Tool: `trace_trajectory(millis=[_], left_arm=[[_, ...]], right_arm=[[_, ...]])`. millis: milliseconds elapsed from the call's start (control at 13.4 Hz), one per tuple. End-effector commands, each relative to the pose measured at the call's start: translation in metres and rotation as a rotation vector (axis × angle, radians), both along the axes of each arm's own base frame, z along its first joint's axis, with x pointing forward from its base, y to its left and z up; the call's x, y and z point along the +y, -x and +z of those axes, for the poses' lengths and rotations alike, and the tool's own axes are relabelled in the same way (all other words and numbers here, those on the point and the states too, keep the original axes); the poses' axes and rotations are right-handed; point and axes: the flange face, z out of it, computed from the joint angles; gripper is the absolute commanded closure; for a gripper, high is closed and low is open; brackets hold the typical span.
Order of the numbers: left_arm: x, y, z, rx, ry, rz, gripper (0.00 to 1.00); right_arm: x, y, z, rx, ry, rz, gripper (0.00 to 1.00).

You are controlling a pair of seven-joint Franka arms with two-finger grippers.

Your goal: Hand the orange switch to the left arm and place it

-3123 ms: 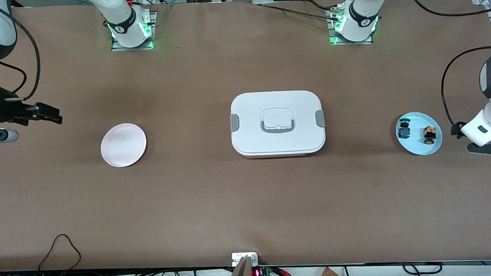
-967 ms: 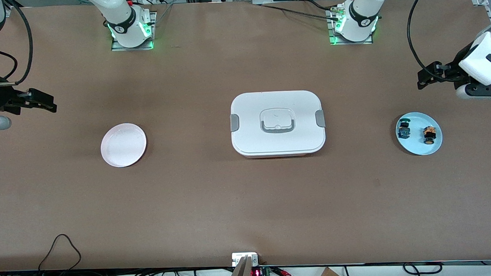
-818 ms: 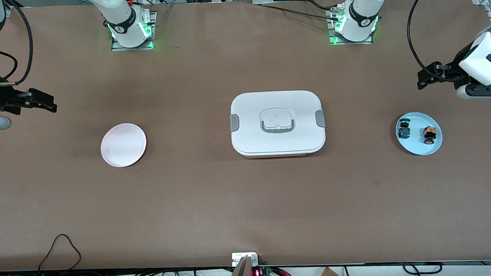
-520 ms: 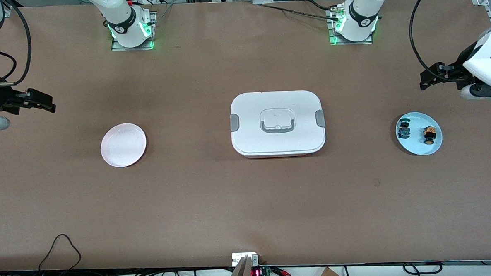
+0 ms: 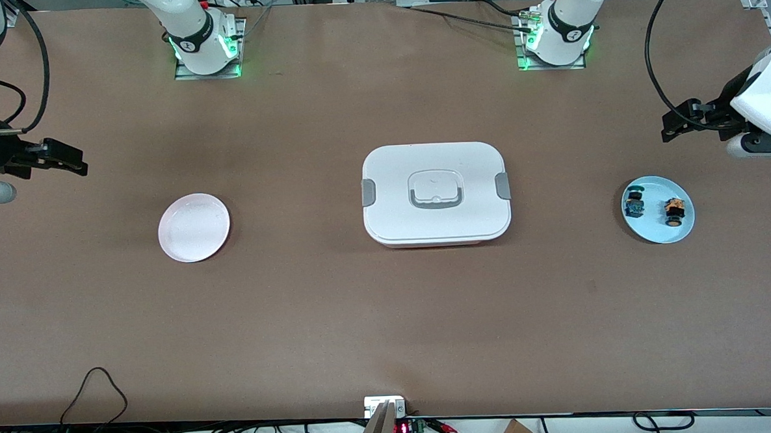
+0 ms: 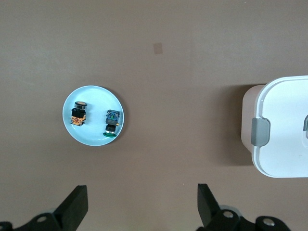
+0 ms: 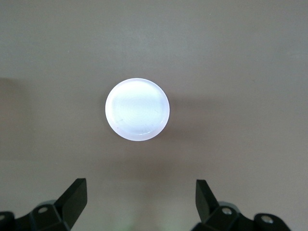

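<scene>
Resting on the blue plate [image 5: 658, 230] at the left arm's end of the table [image 5: 390, 320], the orange switch [image 5: 673, 210] sits beside a blue-and-teal component [image 5: 633, 203]. Left gripper [image 5: 677, 123] hangs above the table near that plate, fingers open, empty. Right gripper [image 5: 64, 162], fingers open, hangs near the white plate [image 5: 194, 227]. Box [image 5: 435, 193] stands mid-table.

Even overhead light fills every view; the brown table [image 5: 298, 298] reads flat and matte. Soft shadows lie under the box [image 5: 435, 193] along its edge nearer the front camera, and beside it in the left wrist view. The pale plate [image 7: 137, 109] blooms almost white, its detail washed out. Green lamps glow at both arm bases. The front view stays sharp to its edges.
</scene>
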Motion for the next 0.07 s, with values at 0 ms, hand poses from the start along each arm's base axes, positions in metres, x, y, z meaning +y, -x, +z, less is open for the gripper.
trace_trajectory(millis=[0], left_arm=[[-0.0021, -0.0053, 0.0061, 0.008, 0.008, -0.002, 0.00]], right_arm=[[-0.0028, 0.0043, 0.0060, 0.003, 0.008, 0.001, 0.00]])
